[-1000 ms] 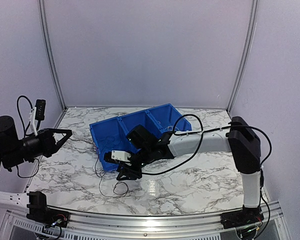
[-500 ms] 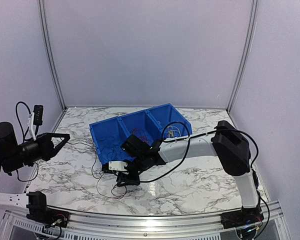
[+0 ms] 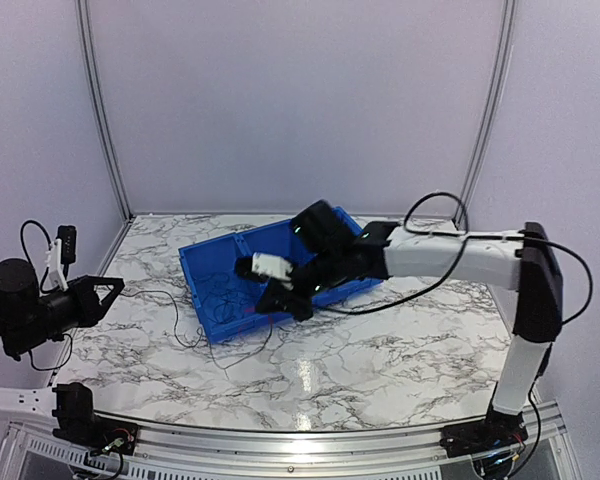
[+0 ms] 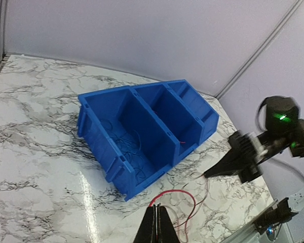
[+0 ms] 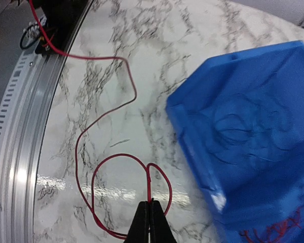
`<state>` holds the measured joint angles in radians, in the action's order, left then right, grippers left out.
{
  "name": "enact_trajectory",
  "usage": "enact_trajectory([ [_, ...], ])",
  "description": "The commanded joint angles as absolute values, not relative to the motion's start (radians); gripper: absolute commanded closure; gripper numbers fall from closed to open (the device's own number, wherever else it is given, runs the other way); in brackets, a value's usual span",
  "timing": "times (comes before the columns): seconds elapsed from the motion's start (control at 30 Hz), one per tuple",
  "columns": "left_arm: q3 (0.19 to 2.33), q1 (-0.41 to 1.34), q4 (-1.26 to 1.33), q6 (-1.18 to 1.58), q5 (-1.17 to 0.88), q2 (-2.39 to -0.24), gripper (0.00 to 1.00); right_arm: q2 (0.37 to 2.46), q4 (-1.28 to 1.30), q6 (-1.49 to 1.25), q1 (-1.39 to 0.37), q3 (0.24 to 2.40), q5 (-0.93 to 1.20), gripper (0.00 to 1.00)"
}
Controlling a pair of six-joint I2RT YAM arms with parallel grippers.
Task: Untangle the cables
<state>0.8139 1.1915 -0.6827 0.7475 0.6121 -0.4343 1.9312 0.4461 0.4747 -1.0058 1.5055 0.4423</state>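
Pinching hair-thin loopy red wire (image 5: 149, 185), L tool (image 4: 156, 212), R tool (image 5: 151, 205) both clamped, glossy marble tabletop (image 5: 116, 30).

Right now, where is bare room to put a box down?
Free: the table right of the blue bin, up to its right edge; the back left corner behind the bin. Crowded: near the bin's left end, where a red wire runs from left hand to right hand.

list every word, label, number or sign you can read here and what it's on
None can be read in any view.
blue bin: no label visible on its walls.
white block on the right arm: any marking is too small to tell.
red cable: no print visible.
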Motion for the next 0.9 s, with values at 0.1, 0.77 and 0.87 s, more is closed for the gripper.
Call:
enact_trajectory([
  [0.1,0.810,1.193,-0.862,0.877,0.799,-0.414,1.00,1.621,0.394,0.348,-0.697,1.444,0.656,1.00],
  [0.77,0.941,1.193,-0.382,0.517,0.542,-0.837,0.38,1.451,0.464,0.372,-0.585,1.455,0.829,1.00],
  [0.87,1.008,1.193,-0.303,0.513,0.531,-1.009,0.32,1.437,0.486,0.431,-0.600,1.450,0.761,1.00],
])
